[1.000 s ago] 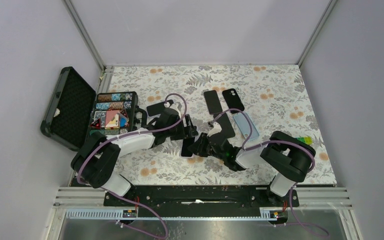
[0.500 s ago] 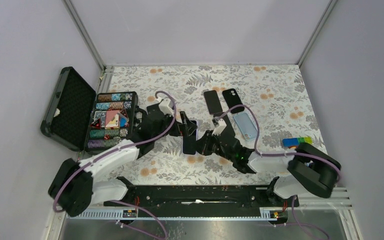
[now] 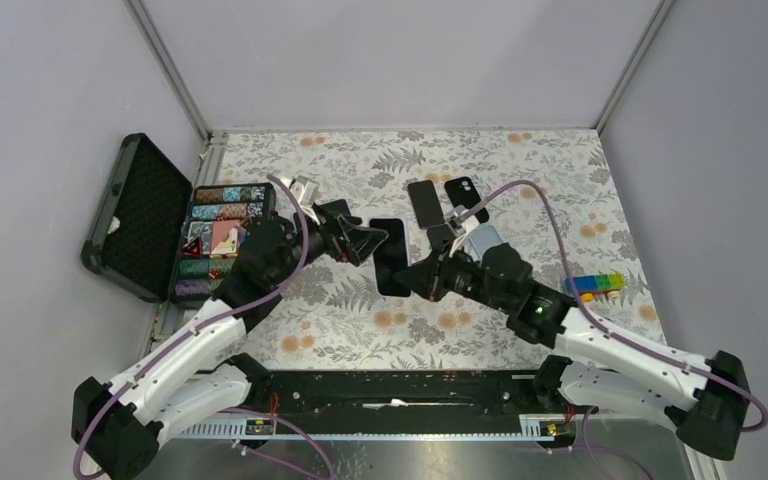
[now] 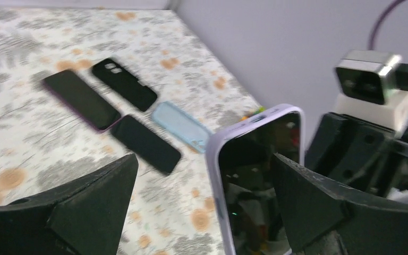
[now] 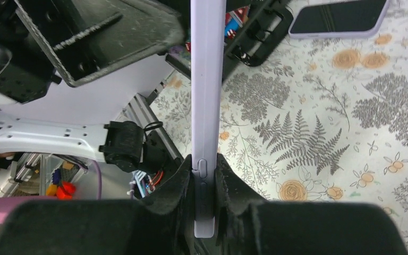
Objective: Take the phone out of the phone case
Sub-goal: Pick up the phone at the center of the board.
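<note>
Above the middle of the desk (image 3: 560, 180), whose cover is printed with grey ferns and orange flowers, the phone (image 4: 255, 175) sits in its lilac phone case (image 5: 207, 95), held up off the surface by the right jaws clamped on one end, while the left jaws stand wide apart on either side of the other end. Toward the far edge lie two dark phones (image 4: 82, 98), a black case (image 4: 125, 84) and a pale blue case (image 4: 180, 125) close together; an open black box (image 3: 135, 215) of coloured pieces sits at the left edge and coloured blocks (image 3: 597, 284) near the right edge. Plain pale lilac walls (image 3: 390, 60) and metal frame posts (image 3: 168, 70) close in three sides.
</note>
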Controlling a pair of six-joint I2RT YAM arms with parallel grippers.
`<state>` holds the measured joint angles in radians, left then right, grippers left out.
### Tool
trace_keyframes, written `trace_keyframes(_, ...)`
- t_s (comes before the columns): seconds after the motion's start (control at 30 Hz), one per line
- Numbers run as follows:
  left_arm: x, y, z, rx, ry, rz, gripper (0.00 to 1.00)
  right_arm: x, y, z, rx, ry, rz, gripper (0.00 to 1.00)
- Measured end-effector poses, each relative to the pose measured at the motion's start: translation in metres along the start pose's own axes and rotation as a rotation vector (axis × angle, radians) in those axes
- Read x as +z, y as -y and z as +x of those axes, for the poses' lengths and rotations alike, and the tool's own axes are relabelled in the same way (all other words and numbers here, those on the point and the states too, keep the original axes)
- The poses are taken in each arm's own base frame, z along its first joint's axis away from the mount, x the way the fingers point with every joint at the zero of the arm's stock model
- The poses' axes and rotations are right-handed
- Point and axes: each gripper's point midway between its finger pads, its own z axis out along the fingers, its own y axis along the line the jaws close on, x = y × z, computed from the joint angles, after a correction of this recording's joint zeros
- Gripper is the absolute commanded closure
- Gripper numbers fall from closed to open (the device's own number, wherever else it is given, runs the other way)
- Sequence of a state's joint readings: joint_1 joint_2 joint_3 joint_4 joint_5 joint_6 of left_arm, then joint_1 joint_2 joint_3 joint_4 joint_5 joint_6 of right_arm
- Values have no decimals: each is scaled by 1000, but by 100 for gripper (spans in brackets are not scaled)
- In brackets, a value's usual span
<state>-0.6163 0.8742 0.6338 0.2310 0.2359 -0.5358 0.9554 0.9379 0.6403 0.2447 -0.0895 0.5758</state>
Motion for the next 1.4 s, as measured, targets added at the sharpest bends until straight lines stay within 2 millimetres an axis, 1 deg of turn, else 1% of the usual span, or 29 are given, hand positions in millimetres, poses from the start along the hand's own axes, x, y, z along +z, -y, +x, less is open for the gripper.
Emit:
trace_keyframes(0.07, 3, 21, -14, -17, -3, 80, 1, -9, -7, -13, -19, 8, -20, 100)
trace_keyframes(0.13, 1, 46, -24, -42, 8, 190, 1, -17, -14, -23, -29, 14, -46, 100)
trace_keyframes(0.2, -3, 63, -27, -66, 1, 270, 1, -22, -17, -30, -30, 16, -68, 100)
trace_keyframes(0.27, -8, 75, -26, -87, -20, 333, 1, -24, -17, -35, -21, 12, -88, 100)
trace_keyframes(0.37, -13, 87, -23, -108, -49, 399, 1, -27, -15, -39, 12, -2, -115, 100)
trace_keyframes(0.47, -15, 93, -23, -112, -57, 428, 5, -28, -20, -42, 43, -15, -167, 100)
trace_keyframes(0.6, -17, 96, -23, -123, -67, 446, 28, -25, -29, -43, 83, -42, -242, 100)
trace_keyframes(0.77, -20, 102, -27, -149, -65, 476, 41, -26, -43, -42, 96, -76, -343, 100)
trace_keyframes(0.87, -23, 106, -28, -167, -75, 501, 53, -26, -46, -40, 93, -101, -385, 100)
trace_keyframes(0.9, -23, 107, -28, -175, -79, 505, 58, -27, -47, -41, 91, -105, -398, 100)
trace_keyframes(0.93, -24, 107, -28, -183, -82, 507, 62, -28, -48, -41, 88, -109, -410, 100)
trace_keyframes(1.0, -24, 108, -28, -195, -87, 513, 66, -29, -50, -42, 81, -114, -434, 100)
trace_keyframes(1.1, -27, 111, -27, -199, -103, 529, 70, -32, -54, -44, 81, -124, -479, 100)
trace_keyframes(1.13, -27, 111, -26, -199, -107, 533, 73, -31, -56, -45, 84, -127, -494, 100)
trace_keyframes(1.27, -29, 108, -24, -202, -118, 519, 78, -28, -57, -43, 96, -157, -541, 100)
trace_keyframes(1.4, -31, 105, -24, -204, -123, 502, 79, -26, -57, -42, 101, -175, -576, 100)
